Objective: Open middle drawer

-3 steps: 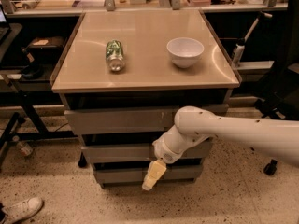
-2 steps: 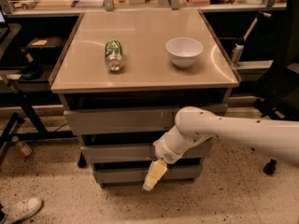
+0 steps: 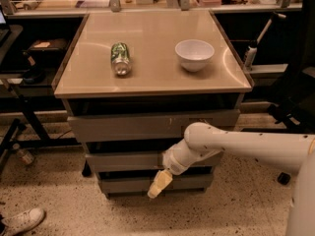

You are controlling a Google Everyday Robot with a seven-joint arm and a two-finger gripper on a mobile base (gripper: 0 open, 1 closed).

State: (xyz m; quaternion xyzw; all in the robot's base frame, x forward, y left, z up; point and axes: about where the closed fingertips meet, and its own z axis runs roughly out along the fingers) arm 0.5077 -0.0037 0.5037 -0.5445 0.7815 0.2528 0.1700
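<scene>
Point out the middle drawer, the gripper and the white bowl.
middle drawer [image 3: 123, 160]: camera view, left part of its grey front.
gripper [image 3: 159, 183]: camera view, pale tip, in front of the bottom drawer [image 3: 125, 185].
white bowl [image 3: 194, 63]: camera view, outer wall.

Tan table top [image 3: 152, 80] is carrying two things. A green can [image 3: 120, 58] is lying on its side left of centre, one end facing the front edge. A white bowl [image 3: 195, 54] is sitting upright right of centre, well apart from the can. The cabinet [image 3: 147, 127] under the top is standing on a speckled floor [image 3: 59, 200], where a white shoe [image 3: 22, 221] is lying at lower left. My gripper [image 3: 158, 185] is hanging below the top, in front of the lowest drawer front [image 3: 123, 185].
</scene>
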